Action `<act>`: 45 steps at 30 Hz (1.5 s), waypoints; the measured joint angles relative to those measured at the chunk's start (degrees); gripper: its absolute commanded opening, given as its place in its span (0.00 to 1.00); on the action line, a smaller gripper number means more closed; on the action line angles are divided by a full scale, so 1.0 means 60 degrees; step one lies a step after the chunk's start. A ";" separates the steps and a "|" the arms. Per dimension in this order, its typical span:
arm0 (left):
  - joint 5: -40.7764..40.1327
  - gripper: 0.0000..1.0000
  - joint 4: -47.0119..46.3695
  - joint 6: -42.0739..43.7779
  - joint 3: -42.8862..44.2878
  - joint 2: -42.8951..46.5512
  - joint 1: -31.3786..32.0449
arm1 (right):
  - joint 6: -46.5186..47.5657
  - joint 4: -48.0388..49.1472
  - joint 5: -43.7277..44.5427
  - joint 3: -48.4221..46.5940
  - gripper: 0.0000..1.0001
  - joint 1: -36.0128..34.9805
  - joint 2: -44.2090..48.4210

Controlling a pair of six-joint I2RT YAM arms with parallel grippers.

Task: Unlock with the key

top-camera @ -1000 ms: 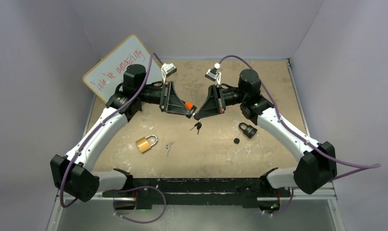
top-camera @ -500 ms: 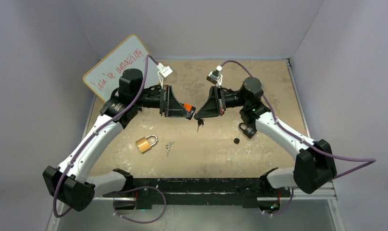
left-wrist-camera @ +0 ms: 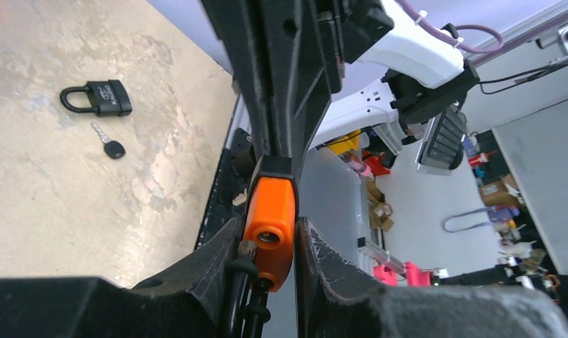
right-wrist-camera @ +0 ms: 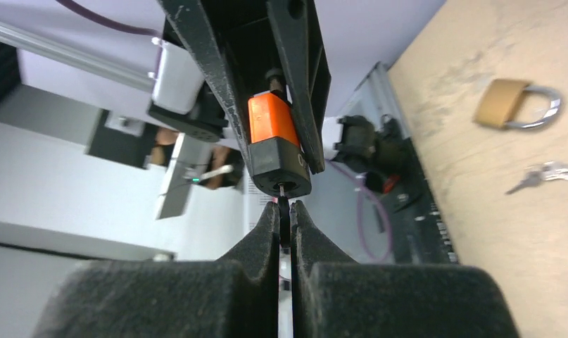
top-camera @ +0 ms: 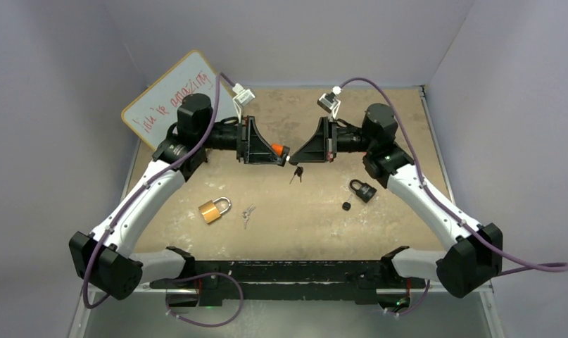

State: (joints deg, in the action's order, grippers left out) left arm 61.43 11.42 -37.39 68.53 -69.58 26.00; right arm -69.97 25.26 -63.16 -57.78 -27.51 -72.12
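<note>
Moved: since half a second ago both arms have swung toward the far side of the table, and the right gripper (top-camera: 293, 159) has stayed close to the left gripper (top-camera: 275, 151). The spare keys (top-camera: 295, 173) dangling under it have gone up with it.
Left gripper: clamped on the orange padlock (left-wrist-camera: 269, 224), its black, rough-grained jaws pressing the lock's two flat sides.
Orange padlock: a blocky body, smooth and glossy orange, with a black cap on the end turned toward the right gripper.
Right gripper: pinched tight on the key (right-wrist-camera: 284, 205), its matte black jaws meeting with only the thin blade between them.
Key: a narrow dark metal blade straight ahead of the right fingertips. Its tip reaches the slot in the lock's black cap, but how deep it sits cannot be told.
Table (top-camera: 323, 225): a sandy, mottled surface with pale scuffs.
Brass padlock (top-camera: 214, 209): a squat golden body with a silver shackle, lying flat, nearer the bases than the left gripper and well apart from it.
Silver keys (top-camera: 248, 213): thin and shiny, just beside the brass padlock.
Black padlock (top-camera: 363, 189): lying flat beyond the right gripper's outer side, well apart from it.
Black-headed key (top-camera: 346, 206): small, near that black padlock but not touching it.
</note>
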 measured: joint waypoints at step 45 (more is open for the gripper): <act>0.0193 0.00 -0.3985 -0.3942 -0.1413 -0.0120 0.0036 | 0.1679 0.0211 0.2608 0.0084 0.55 -0.0229 0.0685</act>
State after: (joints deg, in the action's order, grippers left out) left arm 62.59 -12.49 -61.04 60.05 -70.30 26.22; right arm -59.90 26.52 -47.51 -57.28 -28.88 -68.01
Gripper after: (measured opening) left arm 0.274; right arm 0.620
